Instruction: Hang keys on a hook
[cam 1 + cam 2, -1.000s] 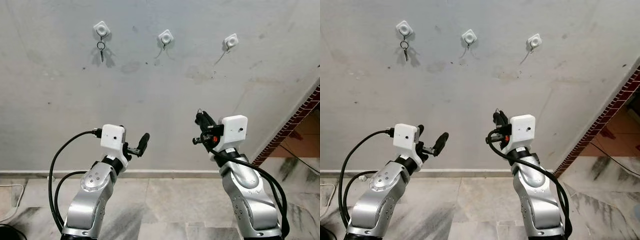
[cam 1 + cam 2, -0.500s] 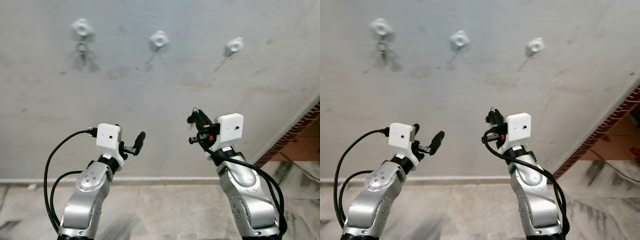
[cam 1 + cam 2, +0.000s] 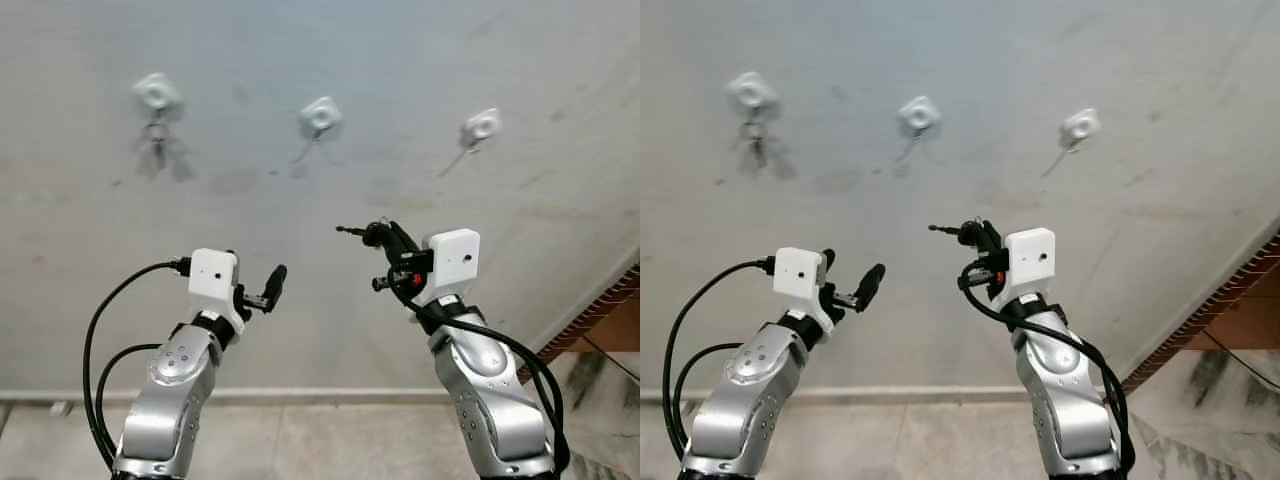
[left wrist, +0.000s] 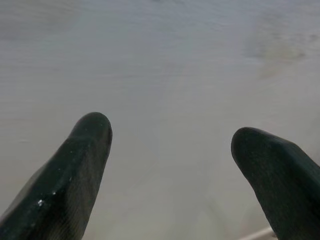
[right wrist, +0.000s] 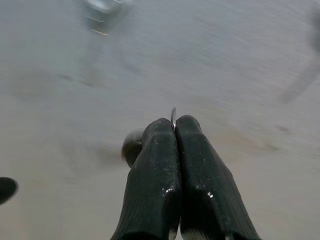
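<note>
Three white hooks sit in a row high on a grey wall (image 3: 330,290): the left hook (image 3: 155,93) at about ten o'clock in the head view, the middle hook (image 3: 321,115) near twelve, the right hook (image 3: 482,126) toward one o'clock. A key ring (image 3: 156,132) already hangs from the left hook, blurred, with a small key dangling under it. Both silver arms are raised before the wall, well below the hooks. The right pincer (image 3: 376,237) is clenched on a key (image 3: 351,231) — its two black fingers (image 5: 170,165) pressed flat together in the wrist view, with a thin sliver of metal showing between the tips and a dark round shape just beside them. In the head view the key's shaft sticks out from the fingertips toward nine o'clock, roughly level, and lies below the middle hook and apart from it. The left pincer (image 3: 268,290) is released, holding nothing; its wrist view shows the two fingers (image 4: 75,170) spread wide with bare wall between them. A strip of tiled floor (image 3: 330,450) runs along the base of the wall at six o'clock, and a brick-red edge (image 3: 590,315) slants up at about four o'clock.
</note>
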Tool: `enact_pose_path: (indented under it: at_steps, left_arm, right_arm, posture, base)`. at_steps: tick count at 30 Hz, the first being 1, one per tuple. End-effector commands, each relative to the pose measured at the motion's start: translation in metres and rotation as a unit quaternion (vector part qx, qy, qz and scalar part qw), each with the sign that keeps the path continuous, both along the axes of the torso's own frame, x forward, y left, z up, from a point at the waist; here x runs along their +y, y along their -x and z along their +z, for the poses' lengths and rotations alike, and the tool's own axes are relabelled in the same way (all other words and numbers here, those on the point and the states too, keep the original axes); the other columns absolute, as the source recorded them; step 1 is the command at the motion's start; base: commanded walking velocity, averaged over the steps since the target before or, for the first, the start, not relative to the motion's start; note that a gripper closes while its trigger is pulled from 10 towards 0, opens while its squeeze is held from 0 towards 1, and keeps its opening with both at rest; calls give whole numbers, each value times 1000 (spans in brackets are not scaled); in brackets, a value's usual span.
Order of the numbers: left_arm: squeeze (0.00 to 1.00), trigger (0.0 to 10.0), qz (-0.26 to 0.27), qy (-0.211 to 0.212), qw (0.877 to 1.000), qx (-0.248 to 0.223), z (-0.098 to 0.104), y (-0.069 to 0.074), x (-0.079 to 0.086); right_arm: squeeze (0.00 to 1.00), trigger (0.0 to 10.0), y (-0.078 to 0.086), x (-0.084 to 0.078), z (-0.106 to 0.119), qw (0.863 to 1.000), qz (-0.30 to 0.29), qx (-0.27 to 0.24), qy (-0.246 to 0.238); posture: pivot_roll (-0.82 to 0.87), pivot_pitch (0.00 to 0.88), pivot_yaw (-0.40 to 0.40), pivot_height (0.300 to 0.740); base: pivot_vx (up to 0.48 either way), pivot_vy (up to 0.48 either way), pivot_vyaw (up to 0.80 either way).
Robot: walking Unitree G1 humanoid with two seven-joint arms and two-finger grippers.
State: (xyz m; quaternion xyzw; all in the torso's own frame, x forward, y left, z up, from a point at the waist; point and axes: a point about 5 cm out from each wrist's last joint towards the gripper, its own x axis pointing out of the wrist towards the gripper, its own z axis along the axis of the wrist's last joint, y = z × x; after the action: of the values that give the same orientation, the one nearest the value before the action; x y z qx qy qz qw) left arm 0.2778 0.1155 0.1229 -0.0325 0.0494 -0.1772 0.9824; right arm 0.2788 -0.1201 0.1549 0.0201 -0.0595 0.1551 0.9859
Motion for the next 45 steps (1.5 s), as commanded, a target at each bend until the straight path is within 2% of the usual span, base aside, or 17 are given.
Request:
enact_pose_path:
  at_steps: [1,11,15,21,23,27,30,35,37,38,39,41,45]
  left_arm:
    - [0,10000,2,-9,1000,-8,4,-1,3]
    - [0,10000,10,-9,1000,-9,4,-2,5]
    - [0,10000,37,-45,998,-25,2,-1,19]
    - [0,10000,38,-88,994,-49,0,10,32]
    - [0,10000,38,-92,993,-59,1,13,33]
    - [0,10000,65,-113,988,-83,5,20,46]
    - [0,10000,71,-115,988,-77,3,26,52]
    - [0,10000,69,-127,987,-64,-3,38,60]
    - [0,10000,72,-140,986,-51,-9,48,67]
    - [0,10000,72,-140,986,-51,-9,48,67]
    - [0,10000,74,-149,985,-44,-12,54,71]
    - [0,10000,77,-153,985,-40,-12,57,74]
    - [0,10000,73,-157,984,-38,-11,61,74]
  right_arm:
    - [0,10000,-2,1,6,1000,-1,-11,-4]
    - [0,10000,-2,3,5,1000,7,-10,-2]
    - [0,10000,-2,3,6,1000,11,-11,-4]
    - [0,10000,-2,4,6,1000,17,-12,-4]
    - [0,10000,-2,4,5,1000,17,-11,-4]
    - [0,10000,-2,4,5,1000,20,-12,-5]
    - [0,10000,0,7,6,999,38,-15,-11]
    - [0,10000,0,18,11,997,78,-20,-15]
    - [0,10000,2,32,16,991,130,-21,-18]
    - [0,10000,2,32,16,991,130,-21,-18]
    - [0,10000,4,41,19,986,165,-24,-16]
    - [0,10000,7,49,22,980,195,-29,-13]
    - [0,10000,7,55,27,978,206,-38,-20]
  posture:
    - [140,0,-90,740]
    - [145,0,-94,740]
    - [151,0,-97,740]
    - [156,0,-100,740]
    - [163,0,-104,740]
    - [168,0,-108,740]
    - [175,0,-110,740]
    - [195,0,-116,740]
    - [214,0,-121,740]
    - [214,0,-121,740]
    - [232,0,-125,740]
    - [237,0,-128,740]
    - [249,0,-131,740]
  base:
    - [379,0,0]
    - [306,0,0]
    - [0,0,0]
    - [0,0,0]
    - [0,0,0]
    - [0,0,0]
    - [0,0,0]
    - [0,0,0]
    - [0,0,0]
    - [0,0,0]
    - [0,0,0]
    - [0,0,0]
    - [0,0,0]
